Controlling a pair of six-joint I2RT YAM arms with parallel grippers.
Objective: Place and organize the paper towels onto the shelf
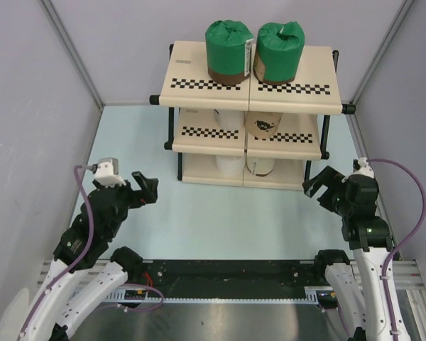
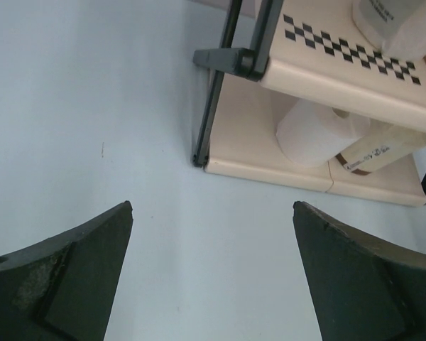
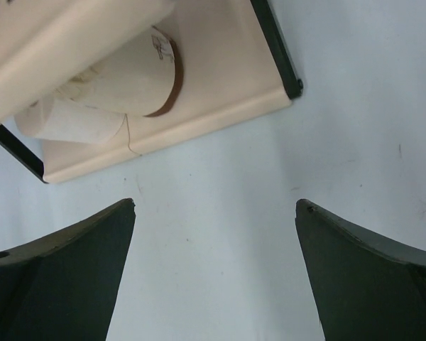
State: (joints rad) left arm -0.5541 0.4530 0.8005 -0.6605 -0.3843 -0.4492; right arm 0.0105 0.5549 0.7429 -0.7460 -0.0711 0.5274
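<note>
The shelf [image 1: 199, 77] stands at the far middle of the table. Two green paper towels [image 1: 228, 41] [image 1: 280, 50] stand on its top tier. A white roll [image 1: 228, 118] and a printed tan roll [image 1: 264, 123] sit on the middle tier. A bare white roll [image 1: 231, 165] [image 2: 314, 132] and a cream roll [image 1: 261, 165] [image 3: 131, 77] sit on the bottom tier. My left gripper [image 1: 150, 187] [image 2: 213, 207] is open and empty over the table, left of the shelf front. My right gripper [image 1: 314, 186] [image 3: 217, 204] is open and empty near the shelf's right front corner.
Grey walls close in on the left, right and back. The shelf's black tube frame [image 2: 211, 106] [image 3: 277, 50] reaches the table at its front corners. Light blue table [image 1: 213, 220] lies between the arms and the shelf. A black rail [image 1: 220, 271] runs along the near edge.
</note>
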